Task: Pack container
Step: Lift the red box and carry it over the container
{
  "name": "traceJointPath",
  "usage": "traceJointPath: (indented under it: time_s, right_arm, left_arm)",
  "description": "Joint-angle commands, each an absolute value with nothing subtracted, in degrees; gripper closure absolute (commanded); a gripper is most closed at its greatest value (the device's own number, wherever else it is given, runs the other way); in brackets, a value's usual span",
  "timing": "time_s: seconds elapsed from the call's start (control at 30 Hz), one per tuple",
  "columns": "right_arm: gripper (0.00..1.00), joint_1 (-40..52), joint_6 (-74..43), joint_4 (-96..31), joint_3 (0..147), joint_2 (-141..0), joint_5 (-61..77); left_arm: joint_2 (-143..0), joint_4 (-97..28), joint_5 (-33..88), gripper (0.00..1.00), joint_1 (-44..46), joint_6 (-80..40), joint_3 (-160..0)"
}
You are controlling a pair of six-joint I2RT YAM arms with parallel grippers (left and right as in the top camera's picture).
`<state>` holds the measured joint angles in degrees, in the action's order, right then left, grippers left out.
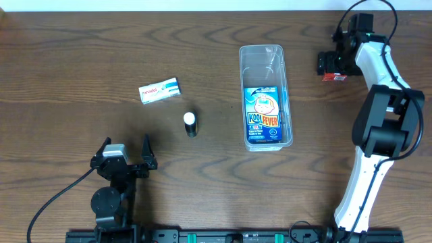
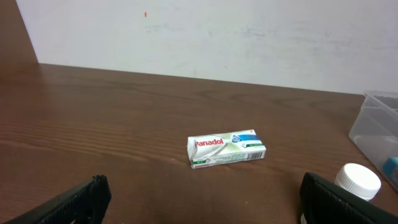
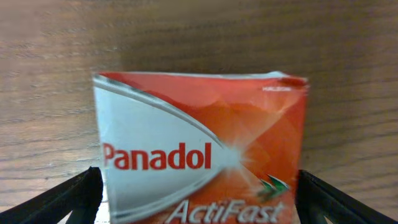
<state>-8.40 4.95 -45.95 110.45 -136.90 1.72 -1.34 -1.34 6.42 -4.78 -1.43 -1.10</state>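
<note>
- the container (image 1: 266,55) sits right of centre on the wooden table (image 1: 67,67), long side running away from the robot. There's a blue Kool Fever box (image 1: 262,116) lying flat in its near half
- right gripper (image 3: 200,179) is out past the container's far right corner. Its fingers (image 3: 68,198) sit tight against both sides of a red Panadol ActiFast box (image 3: 205,124), so it looks clamped on (can't tell if the box is off the table)
- left gripper (image 1: 126,142) is near the front left edge, jaws spread wide with nothing in them
- still loose on the table: a white-and-green Panadol box (image 1: 160,90) and, just beside it, a small white-capped bottle (image 1: 190,123) standing upright, both well left of the container
</note>
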Motion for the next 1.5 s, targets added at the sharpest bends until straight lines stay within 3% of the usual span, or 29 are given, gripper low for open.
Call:
traceJointPath:
  time_s: [0.0, 0.37, 0.73, 1.03, 1.47]
  right_arm:
    - [0.05, -8.2, 4.1, -45.9, 110.0, -139.0, 1.5]
    - [0.24, -8.2, 4.1, -46.4, 111.1, -139.0, 1.5]
    - [0.39, -8.2, 4.1, -56.4, 120.5, -139.0, 1.5]
    - [0.33, -8.2, 4.0, -69.8, 128.1, -136.3, 5.6]
    - [0.34, -2.5, 3.6, -87.4, 128.5, -118.0, 11.2]
  left_arm:
    - [-1.4, -3.4, 6.9, 0.02, -4.9, -0.9, -0.2]
    - [-1.4, -3.4, 6.9, 0.02, -4.9, -0.9, -0.2]
    - [-1.4, -3.4, 6.9, 0.02, -4.9, -0.9, -0.2]
    - [-1.4, -3.4, 6.9, 0.02, -4.9, -0.9, -0.2]
    - [-1.4, -3.4, 6.9, 0.02, -4.9, -0.9, -0.2]
